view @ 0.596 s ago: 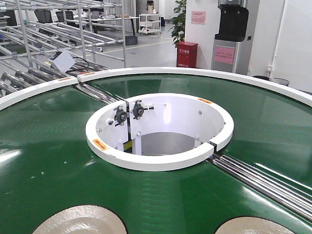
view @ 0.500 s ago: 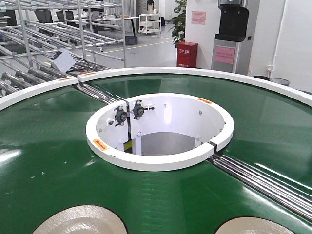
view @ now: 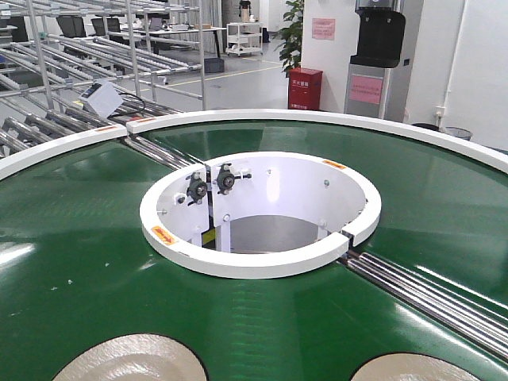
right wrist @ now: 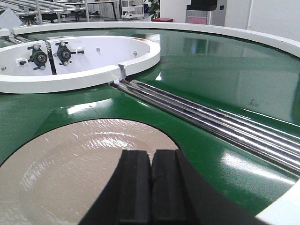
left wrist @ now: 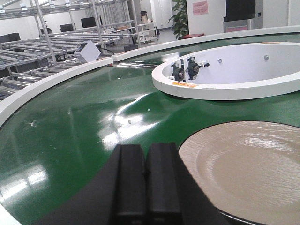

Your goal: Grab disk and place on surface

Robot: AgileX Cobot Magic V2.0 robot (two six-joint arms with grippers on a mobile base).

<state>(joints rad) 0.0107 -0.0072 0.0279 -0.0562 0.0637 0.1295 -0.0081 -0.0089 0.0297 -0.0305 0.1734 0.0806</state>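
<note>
Two beige disks lie flat on the green belt (view: 79, 262), at its near side. The left disk (left wrist: 243, 168) is near-left of the white ring (view: 262, 263) that walls the belt's round centre opening. The right disk (right wrist: 70, 168) is near-right of the ring. The front view cuts both off at its bottom edge. Each has a shallow dished middle and a glossy, faintly ribbed face.

The left hand (left wrist: 146, 150) is closed, its two black fingers pressed together with nothing between them. It points toward the far side of the belt, and the left disk lies just to its right. This hand is held above the belt, not touching it.

The right hand (right wrist: 151, 154) is closed too, fingers together and empty. It sits over the right part of the right disk, pointing far. It does not touch the disk.

Right of that disk, steel rollers (right wrist: 211, 122) cross the belt from a gap in the ring toward the near right. Two black bearings (view: 210, 184) are fixed to the ring's inner wall on the left. A white rim (view: 317, 117) edges the belt's far side. Beyond it stand metal racks (view: 79, 48) on the left, with a red box (view: 305, 87), a plant (view: 291, 32) and a dispenser (view: 379, 55) further right.
</note>
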